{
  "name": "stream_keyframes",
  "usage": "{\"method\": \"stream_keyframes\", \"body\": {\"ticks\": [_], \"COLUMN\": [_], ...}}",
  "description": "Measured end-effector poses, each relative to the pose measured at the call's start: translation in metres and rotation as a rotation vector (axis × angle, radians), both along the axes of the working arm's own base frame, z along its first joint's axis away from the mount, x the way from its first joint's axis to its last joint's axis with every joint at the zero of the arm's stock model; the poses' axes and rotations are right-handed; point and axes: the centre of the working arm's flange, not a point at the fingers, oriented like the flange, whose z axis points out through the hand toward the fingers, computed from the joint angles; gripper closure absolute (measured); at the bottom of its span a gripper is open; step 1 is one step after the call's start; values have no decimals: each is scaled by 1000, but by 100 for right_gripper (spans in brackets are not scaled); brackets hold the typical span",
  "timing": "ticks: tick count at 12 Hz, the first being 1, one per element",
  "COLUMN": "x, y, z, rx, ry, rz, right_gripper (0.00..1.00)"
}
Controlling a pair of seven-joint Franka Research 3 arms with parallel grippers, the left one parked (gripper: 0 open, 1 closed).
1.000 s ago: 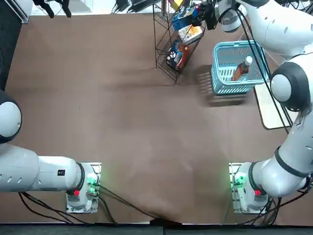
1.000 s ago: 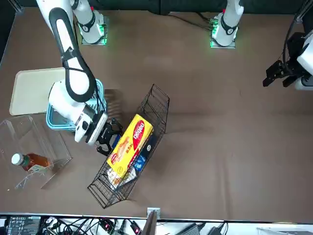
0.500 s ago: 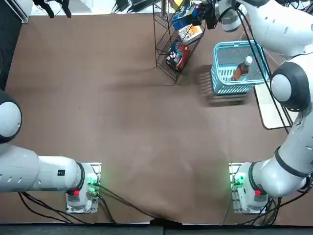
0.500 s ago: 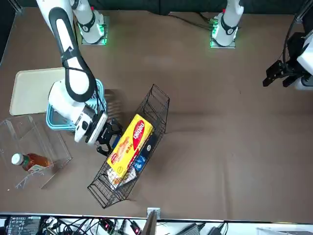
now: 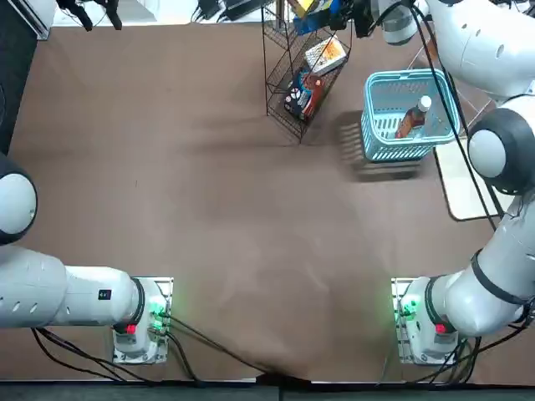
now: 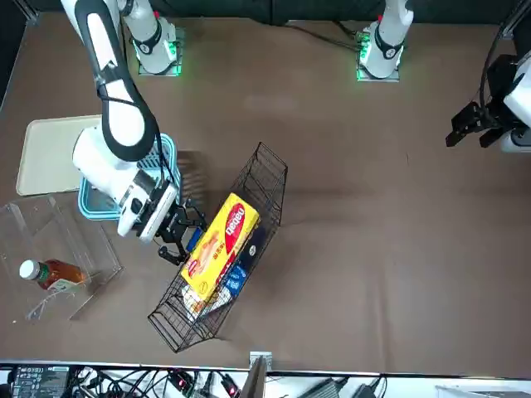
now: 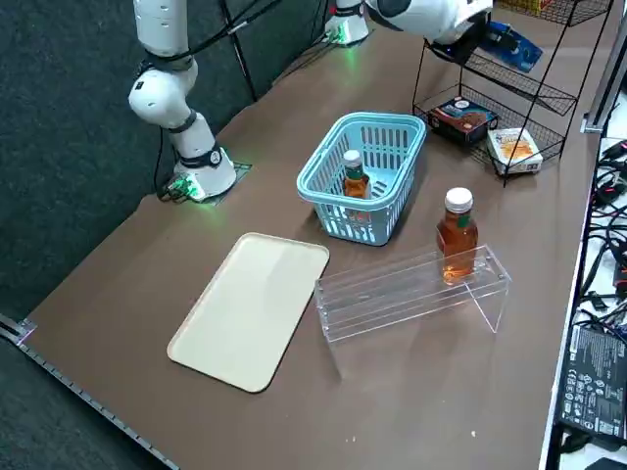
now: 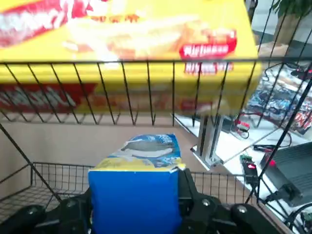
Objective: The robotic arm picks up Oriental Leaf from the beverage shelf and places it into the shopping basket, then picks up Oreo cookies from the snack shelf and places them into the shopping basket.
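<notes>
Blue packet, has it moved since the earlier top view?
Yes: in the right gripper at the wire rack, the blue packet shifted farther from the white-and-orange packet.

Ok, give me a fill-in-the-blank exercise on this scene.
1. The right gripper holds a ____ packet.
2. The bottle in the light blue basket has a ____ cap.
3. The clear rack holds one ____.
4. The box on the wire rack's top tier is mostly ____.

Missing words: blue; white; bottle; yellow.
</notes>
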Motion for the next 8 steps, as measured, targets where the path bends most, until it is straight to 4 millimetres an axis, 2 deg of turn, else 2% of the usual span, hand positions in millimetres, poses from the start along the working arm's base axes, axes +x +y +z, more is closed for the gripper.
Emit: {"method": "stream_keyframes", "body": {"ticks": [2,5,8], "x": [-1,-2,-12], "y": [0,-1,-11], "z": [6,4,7], "rx": [4,2,-7], "ry": [-7,-2,5], "rz": [-1,-3,-12], "right_gripper": [39,39,39]}}
